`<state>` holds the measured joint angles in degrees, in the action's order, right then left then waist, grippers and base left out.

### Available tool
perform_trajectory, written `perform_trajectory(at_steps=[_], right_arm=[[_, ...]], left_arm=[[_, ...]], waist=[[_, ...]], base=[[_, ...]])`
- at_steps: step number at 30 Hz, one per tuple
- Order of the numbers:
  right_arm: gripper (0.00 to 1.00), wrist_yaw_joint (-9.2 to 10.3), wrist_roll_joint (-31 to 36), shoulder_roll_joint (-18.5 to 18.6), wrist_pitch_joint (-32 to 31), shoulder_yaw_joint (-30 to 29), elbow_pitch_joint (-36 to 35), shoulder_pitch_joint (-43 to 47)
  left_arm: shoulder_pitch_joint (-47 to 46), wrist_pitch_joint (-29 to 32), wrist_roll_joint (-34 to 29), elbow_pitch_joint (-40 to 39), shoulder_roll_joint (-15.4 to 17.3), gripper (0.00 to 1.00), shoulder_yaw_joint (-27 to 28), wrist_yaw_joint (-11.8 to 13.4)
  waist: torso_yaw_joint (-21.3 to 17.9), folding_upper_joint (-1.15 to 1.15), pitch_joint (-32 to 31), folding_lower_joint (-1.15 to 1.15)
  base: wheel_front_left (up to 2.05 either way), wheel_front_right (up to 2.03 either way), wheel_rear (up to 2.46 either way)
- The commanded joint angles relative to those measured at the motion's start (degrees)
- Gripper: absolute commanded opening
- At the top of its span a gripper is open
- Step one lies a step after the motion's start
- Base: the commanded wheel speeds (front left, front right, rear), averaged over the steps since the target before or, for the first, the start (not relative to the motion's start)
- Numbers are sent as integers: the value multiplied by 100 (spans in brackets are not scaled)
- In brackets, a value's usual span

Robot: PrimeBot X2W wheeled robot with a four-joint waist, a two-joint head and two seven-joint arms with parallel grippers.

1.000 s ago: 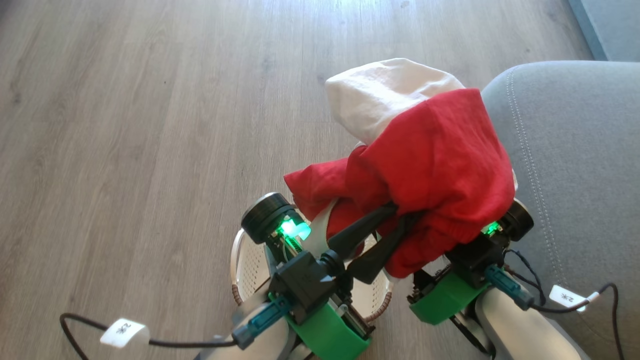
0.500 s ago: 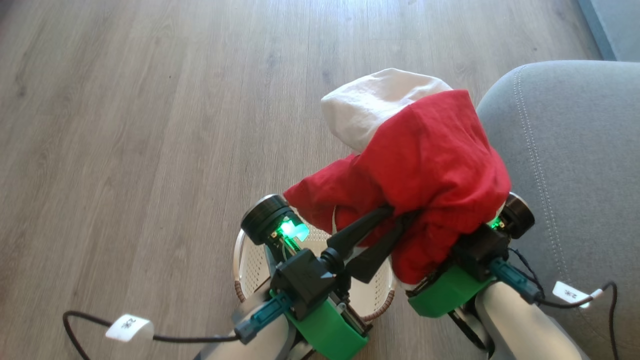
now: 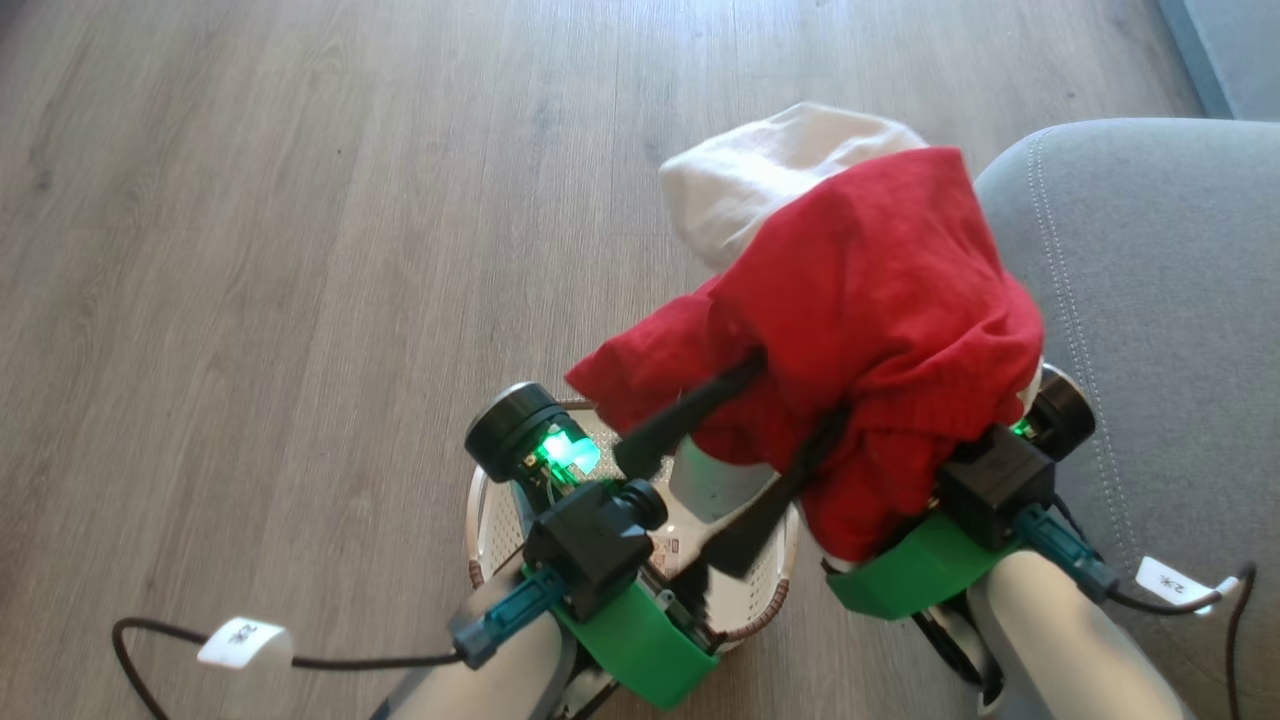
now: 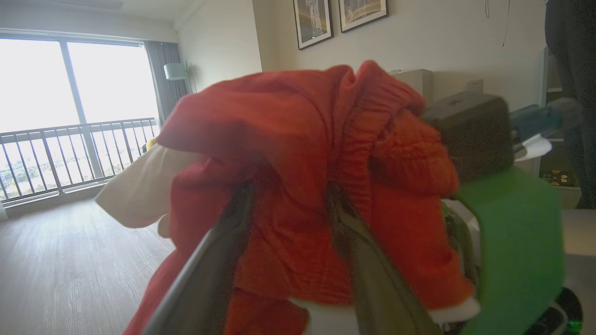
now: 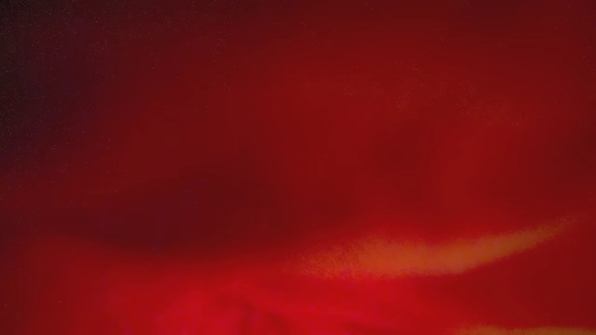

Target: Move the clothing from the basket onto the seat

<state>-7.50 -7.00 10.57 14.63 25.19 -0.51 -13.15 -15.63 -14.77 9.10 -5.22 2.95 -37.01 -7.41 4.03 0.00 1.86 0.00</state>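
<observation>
The clothing (image 3: 880, 290), red with a white panel (image 3: 760, 180), hangs in the air bunched over my right arm's end, above the floor beside the seat (image 3: 1150, 300). My right gripper's fingers are buried in it; only its wrist housing (image 3: 1000, 480) shows, and red cloth (image 5: 298, 186) covers the right wrist view. My left gripper (image 3: 795, 395) is open, its two dark fingers spread with the tips under the garment's lower folds. In the left wrist view red fabric (image 4: 298, 139) lies between and over those fingers (image 4: 223, 242). The basket (image 3: 488, 520) stands on the floor below my arms.
Wood floor (image 3: 300, 250) stretches to the left and ahead. Tagged cables (image 3: 240, 640) trail from both wrists. The seat's rounded corner and stitching (image 3: 1060, 300) lie just right of the garment. A window with a railing (image 4: 70, 139) and framed pictures (image 4: 340, 18) show beyond.
My left gripper's fingers have spread apart, from close together on the cloth to wide open. The garment on my right arm has shifted slightly right, toward the seat.
</observation>
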Motion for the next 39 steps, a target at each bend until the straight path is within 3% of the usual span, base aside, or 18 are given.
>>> perform_trajectory(at_steps=[1, 19, 39], right_arm=[[0, 1, -64, -105, 37, -7, -291, -63], [0, 1, 1, 74, 37, -324, -312, -84], [0, 1, 108, 345, 37, -1004, -253, 29]], left_arm=[[-202, -23, -3, -134, -7, 100, 241, -6], [-48, -23, -139, 238, -7, 100, 582, -1], [527, -23, -408, 1283, 55, 100, 923, -7]], waist=[[5, 0, 11, 0], [4, 0, 92, 0], [-24, 0, -29, 0]], base=[[0, 0, 0], [0, 0, 0], [0, 0, 0]])
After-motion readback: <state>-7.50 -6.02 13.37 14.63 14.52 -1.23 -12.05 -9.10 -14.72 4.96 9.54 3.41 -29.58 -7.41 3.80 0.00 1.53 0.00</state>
